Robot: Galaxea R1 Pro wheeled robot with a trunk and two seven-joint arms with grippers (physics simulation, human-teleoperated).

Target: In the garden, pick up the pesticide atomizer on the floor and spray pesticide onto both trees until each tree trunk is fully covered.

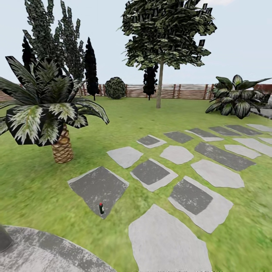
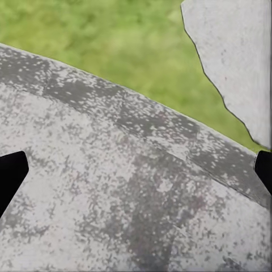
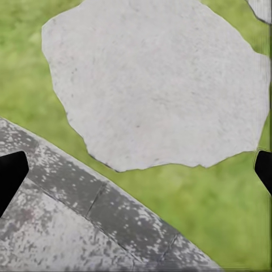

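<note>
Flat, even daylight washing over whole garden; pale overcast-looking sky [image 1: 241, 45] glowing softly, no sun disc, no glare. Cast shadows hardly showing under palm [image 1: 60, 147] or tree [image 1: 160, 75]. Lawn [image 1: 34, 189] blurring into soft smears near lower edges of head view; fence [image 1: 189, 91] bending slightly, wide-angle stretch pulling at corners. Foliage rendering blocky, jagged. Wrist views showing grainy, speckled paving [image 2: 113, 198] and mushy grass [image 3: 215, 215]; dark hand tips [image 2: 8, 175] sitting featureless black at frame sides.
</note>
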